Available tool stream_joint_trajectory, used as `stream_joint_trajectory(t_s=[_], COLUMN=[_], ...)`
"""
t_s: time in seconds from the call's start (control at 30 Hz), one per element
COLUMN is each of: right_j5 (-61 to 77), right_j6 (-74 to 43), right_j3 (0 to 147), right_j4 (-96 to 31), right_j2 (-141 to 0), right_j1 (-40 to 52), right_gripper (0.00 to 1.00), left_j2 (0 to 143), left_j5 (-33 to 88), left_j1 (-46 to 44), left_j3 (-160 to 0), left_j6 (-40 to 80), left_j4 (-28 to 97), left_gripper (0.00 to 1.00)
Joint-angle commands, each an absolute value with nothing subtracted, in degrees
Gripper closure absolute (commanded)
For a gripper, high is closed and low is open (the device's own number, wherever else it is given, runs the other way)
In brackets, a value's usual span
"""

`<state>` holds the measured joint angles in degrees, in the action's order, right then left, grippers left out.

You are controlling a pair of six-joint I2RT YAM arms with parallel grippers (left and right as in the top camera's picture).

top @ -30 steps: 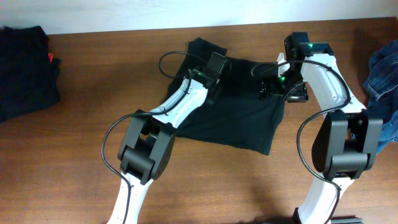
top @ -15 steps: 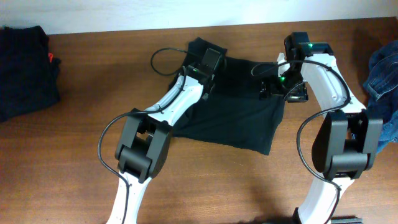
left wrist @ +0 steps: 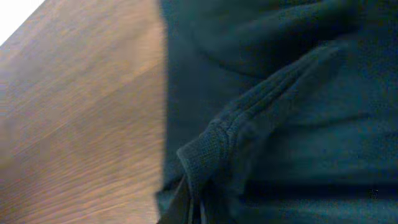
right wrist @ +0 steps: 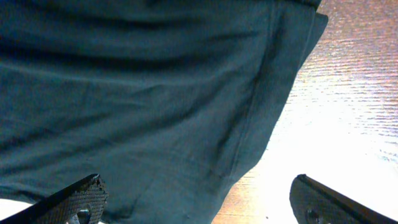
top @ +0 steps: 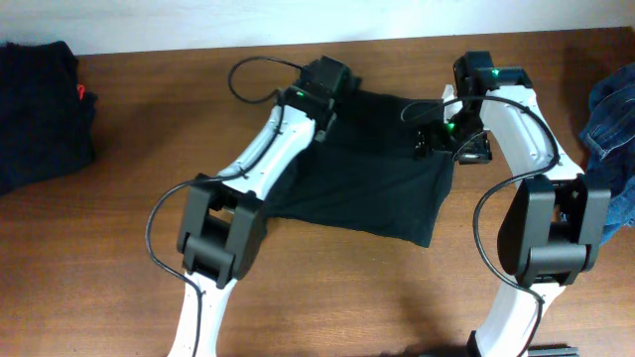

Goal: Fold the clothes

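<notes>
Black shirt (top: 367, 178) lies spread at centre of table (top: 119, 248), between arms. Left gripper (top: 324, 77) at shirt's far left corner, jaws clenched on bunched fold of cloth; wrist view shows ribbed edge pinched. Right gripper (top: 451, 144) over shirt's right edge, jaws released, wide apart, gripping nothing. Dark pile (top: 40, 109) at table's left end, denim (top: 610, 119) at right end, both well apart from shirt.

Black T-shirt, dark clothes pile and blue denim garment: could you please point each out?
black T-shirt (top: 382, 188), overhead view, flat middle.
dark clothes pile (top: 35, 114), overhead view, centre.
blue denim garment (top: 615, 109), overhead view, upper folds.
</notes>
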<state>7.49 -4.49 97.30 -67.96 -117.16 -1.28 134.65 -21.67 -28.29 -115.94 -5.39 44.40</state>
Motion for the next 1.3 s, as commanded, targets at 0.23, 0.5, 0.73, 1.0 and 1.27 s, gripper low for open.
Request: stream_joint_trajectory(t_s=[0.23, 0.5, 0.73, 1.0, 1.27], right_j5=[6.76, 6.76, 6.74, 4.62, 4.62], right_j6=[-4.69, -4.69, -4.69, -4.71, -4.71], right_j3=[96.95, 96.95, 96.95, 96.95, 96.95], right_j4=[-68.14, -68.16, -68.16, -68.18, -68.16], right_j2=[-116.84, -116.84, -116.84, -116.84, -116.84], right_j1=[-1.19, -1.19, -1.19, -1.19, -1.19], right_gripper=[0.01, 0.01, 0.01, 0.01, 0.01], left_j2=[134.89, 134.89, 134.89, 132.4, 129.75], left_j5=[-17.93, -9.1, -5.72, -11.27, -5.37], left_j1=[-16.64, -9.28, -6.09, -5.76, -5.85], left_j3=[-117.08, -117.08, -117.08, -119.26, -119.26], left_j6=[-6.31, -6.28, -6.28, -5.54, -2.9], left_j4=[43.53, 39.4, 37.28, 39.92, 48.53], left_gripper=[0.99, 0.73, 0.18, 0.17, 0.33])
